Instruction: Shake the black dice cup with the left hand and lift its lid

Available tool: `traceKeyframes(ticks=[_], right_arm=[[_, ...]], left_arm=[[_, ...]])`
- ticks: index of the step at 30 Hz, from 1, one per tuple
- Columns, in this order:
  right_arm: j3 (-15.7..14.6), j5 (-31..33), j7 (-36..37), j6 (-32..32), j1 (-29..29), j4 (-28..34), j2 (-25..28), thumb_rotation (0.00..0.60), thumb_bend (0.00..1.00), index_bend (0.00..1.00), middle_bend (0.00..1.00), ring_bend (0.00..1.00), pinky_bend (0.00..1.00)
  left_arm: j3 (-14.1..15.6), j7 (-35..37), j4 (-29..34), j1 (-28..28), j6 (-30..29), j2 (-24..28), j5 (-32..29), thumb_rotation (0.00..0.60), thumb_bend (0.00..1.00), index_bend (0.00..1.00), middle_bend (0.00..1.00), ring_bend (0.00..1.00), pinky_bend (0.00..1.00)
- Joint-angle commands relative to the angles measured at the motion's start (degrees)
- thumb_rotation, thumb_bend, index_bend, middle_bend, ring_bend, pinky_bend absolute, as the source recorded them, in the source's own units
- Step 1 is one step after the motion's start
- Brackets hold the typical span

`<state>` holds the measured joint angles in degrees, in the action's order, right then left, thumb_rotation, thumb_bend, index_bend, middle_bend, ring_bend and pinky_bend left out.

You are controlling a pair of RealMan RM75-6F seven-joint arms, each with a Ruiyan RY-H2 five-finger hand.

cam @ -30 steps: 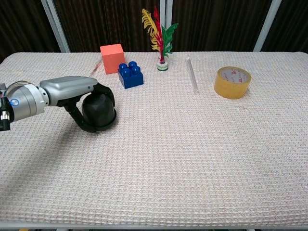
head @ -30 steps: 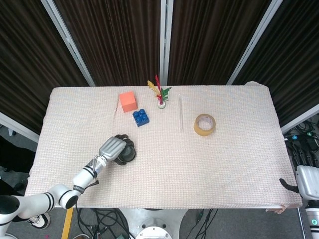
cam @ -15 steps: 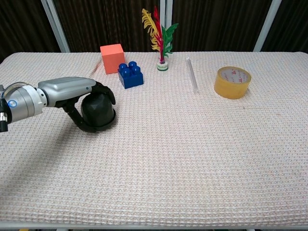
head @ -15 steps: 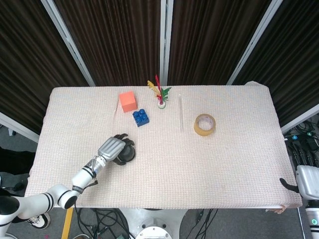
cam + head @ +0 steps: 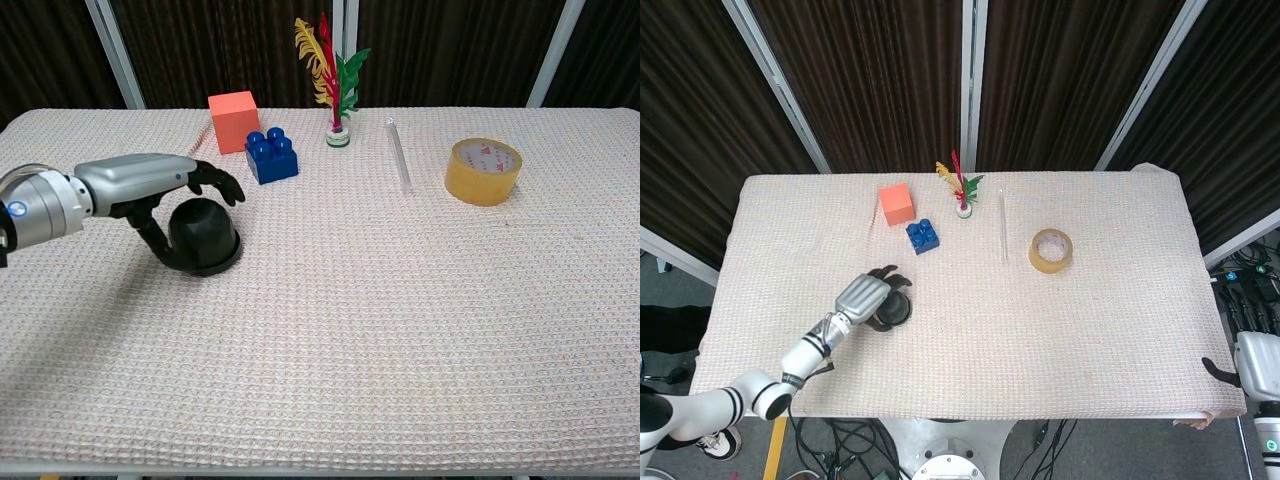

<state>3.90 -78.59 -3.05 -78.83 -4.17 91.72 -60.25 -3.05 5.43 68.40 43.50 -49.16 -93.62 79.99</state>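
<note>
Your left hand (image 5: 150, 185) is arched over the black dice cup (image 5: 204, 235), which stands on the table (image 5: 420, 330) toward the near-left part, in front of the blue building brick (image 5: 270, 156). The fingers (image 5: 222, 186) are spread and lifted off the dome, with the thumb down along the cup's left side; as far as the chest view shows, nothing is gripped. That reads as the hand opening to let go of the cup, with no lid-lifting done. Next you will likely need to lower the palm and wrap the fingers again round the cup's upper part before any lift or shake.

Room is good: bare cloth lies to the right and toward you. The brick and the orange cube (image 5: 233, 121) sit just behind, so keep the shake away from them. The feather shuttlecock (image 5: 335, 85), clear tube (image 5: 398, 155) and tape roll (image 5: 483, 171) are well apart. Your right hand (image 5: 1257, 368) rests off the table's right edge; I cannot tell its fingers' state.
</note>
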Motion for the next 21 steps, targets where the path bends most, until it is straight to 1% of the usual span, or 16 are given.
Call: traceKeyframes(ticks=[1, 6, 11, 21], right_arm=[[0.0, -0.02, -0.03, 0.09, -0.06, 0.09, 0.02, 0.6, 0.08, 0.0, 0.0, 0.0, 0.0], [-0.03, 0.12, -0.01, 0.25, -0.08, 0.01, -0.01, 0.6, 0.08, 0.0, 0.0, 0.0, 0.0], [0.03, 0.27, -0.02, 0.26, -0.08, -0.01, -0.03, 0.6, 0.08, 0.0, 0.0, 0.0, 0.0], [0.06, 0.62, -0.1, 0.48, -0.1, -0.1, -0.13, 0.6, 0.09, 0.0, 0.0, 0.0, 0.0]], left_arm=[[-0.11, -0.08, 0.49, 0.1, 0.48, 0.48, -0.19, 0.6, 0.06, 0.2, 0.24, 0.07, 0.19], [-0.43, -0.57, 1.3, 0.16, 0.85, 1.0, -0.68, 0.6, 0.06, 0.23, 0.29, 0.07, 0.19], [-0.71, -1.36, 1.95, 0.4, 1.66, 1.32, -1.34, 0.6, 0.06, 0.29, 0.34, 0.08, 0.2], [-1.29, -2.51, 2.63, 0.39, 1.24, 1.45, -1.79, 0.6, 0.09, 0.34, 0.36, 0.1, 0.2]])
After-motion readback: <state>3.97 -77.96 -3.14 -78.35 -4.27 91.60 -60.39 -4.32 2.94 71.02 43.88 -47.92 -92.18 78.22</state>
